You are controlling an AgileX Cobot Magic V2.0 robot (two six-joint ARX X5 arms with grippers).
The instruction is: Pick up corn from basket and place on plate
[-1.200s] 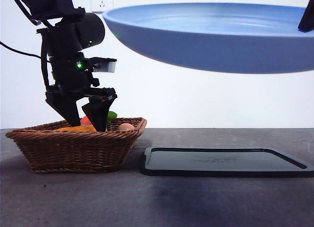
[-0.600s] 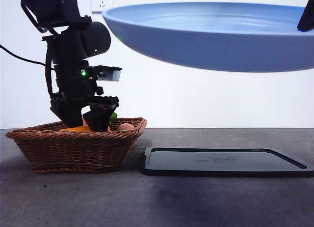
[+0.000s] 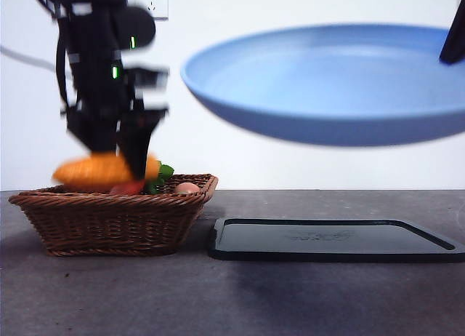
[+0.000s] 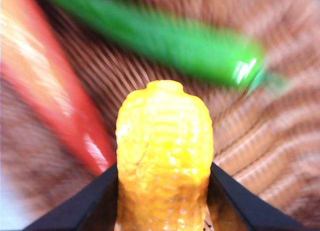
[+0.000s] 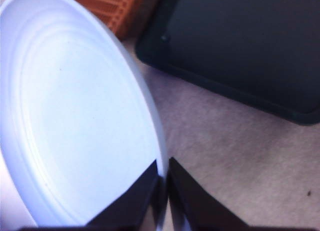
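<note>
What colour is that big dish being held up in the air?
Light blue; the plate shows best in the front view.

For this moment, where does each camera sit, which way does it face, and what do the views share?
Front view: low at table height, looking level across basket and black tray; left gripper holds corn.
Left wrist view: looks down into the basket; jaws clamp the corn.
Right wrist view: looks down at table; right gripper pinches plate rim.
Shared: front and left wrist show corn; front and right wrist show plate, tray.

Corn (image 3: 102,172) above basket (image 3: 109,220); tray (image 3: 334,240) just right, plate (image 3: 327,81) overhead.
</note>
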